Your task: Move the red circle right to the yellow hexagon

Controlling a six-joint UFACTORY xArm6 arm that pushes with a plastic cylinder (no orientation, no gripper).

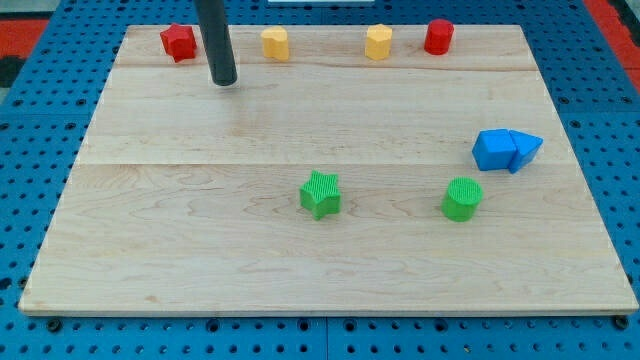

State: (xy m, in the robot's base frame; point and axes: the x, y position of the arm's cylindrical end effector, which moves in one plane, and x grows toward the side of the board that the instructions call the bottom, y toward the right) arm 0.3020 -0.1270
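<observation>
Surface: pale wooden board (pixel 200 240) on a blue perforated table (pixel 30 110).
Tip: my tip (pixel 224 82), a bare rod with no jaws, stands near the board's top left, between the red block (pixel 178 42) and the yellow block (pixel 275 43).
Red circle (pixel 438 36): top edge, just right of the yellow hexagon (pixel 378 42), apart.
Other blocks: green star (pixel 320 194), green cylinder (pixel 462 198); two blue blocks (pixel 506 149) touching at the right.

No readable text, labels or numbers anywhere.

Circle (pixel 438 37) just right of hexagon (pixel 378 43), view's top.
</observation>
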